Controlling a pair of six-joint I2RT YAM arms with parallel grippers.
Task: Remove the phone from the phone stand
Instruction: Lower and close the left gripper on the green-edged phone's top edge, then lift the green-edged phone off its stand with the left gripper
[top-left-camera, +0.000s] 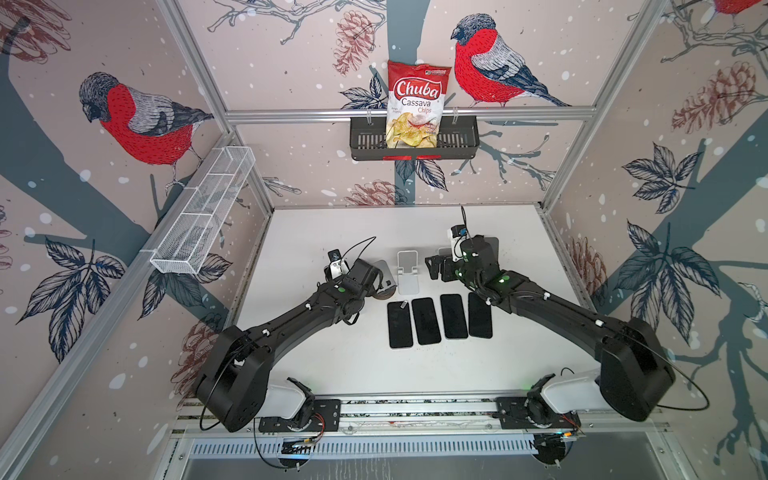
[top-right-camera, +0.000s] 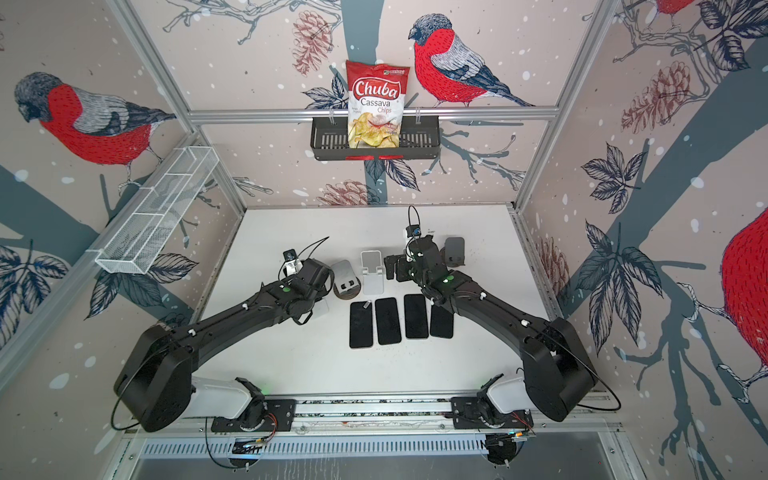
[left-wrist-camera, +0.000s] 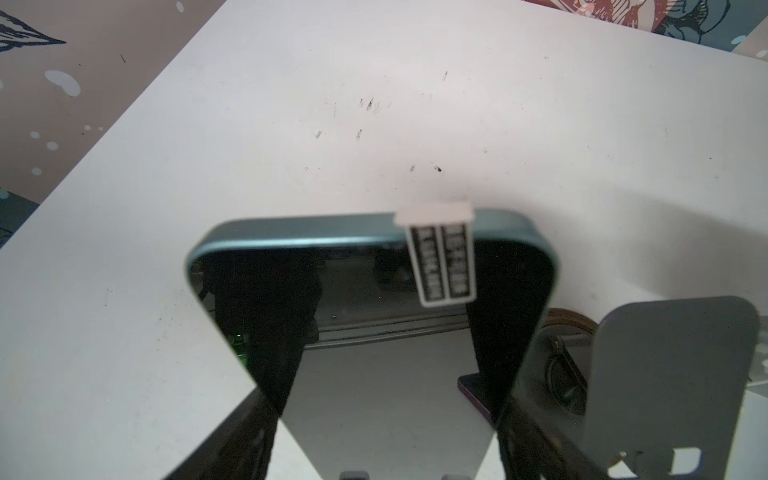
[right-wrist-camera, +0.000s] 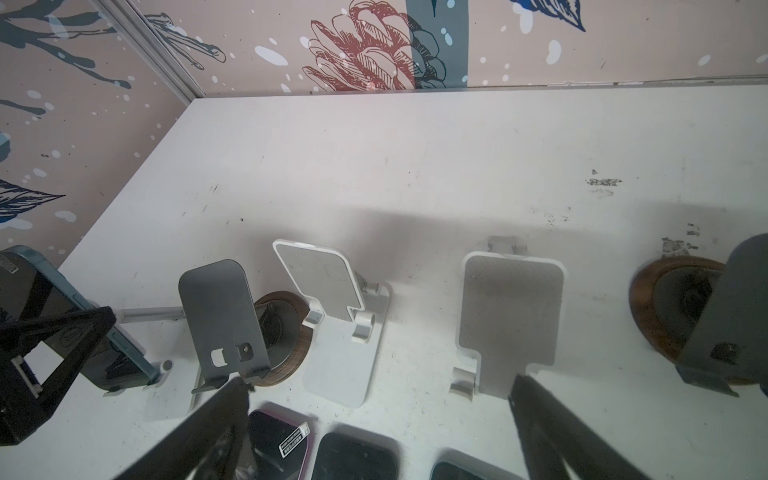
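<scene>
Closing L claw (left-wrist-camera: 384, 409) across both long edges of phone (left-wrist-camera: 374, 291), screen facing wrist cam. Seated just below claw in white stand (right-wrist-camera: 166, 395), bottom edge behind its lip. Hence the side grip, prob. leaving lip clear for a lift up & out. Not lifted yet. Parked R claw (right-wrist-camera: 380, 386) off to side, spread wide, empty, likely clearing L's path.

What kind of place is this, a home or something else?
Probably a robot test cell: a left arm and right arm mounted on a rail beside the white table, an aluminium frame with bird wallpaper boxing it in, and four phones in a neat row before phone stands.
</scene>
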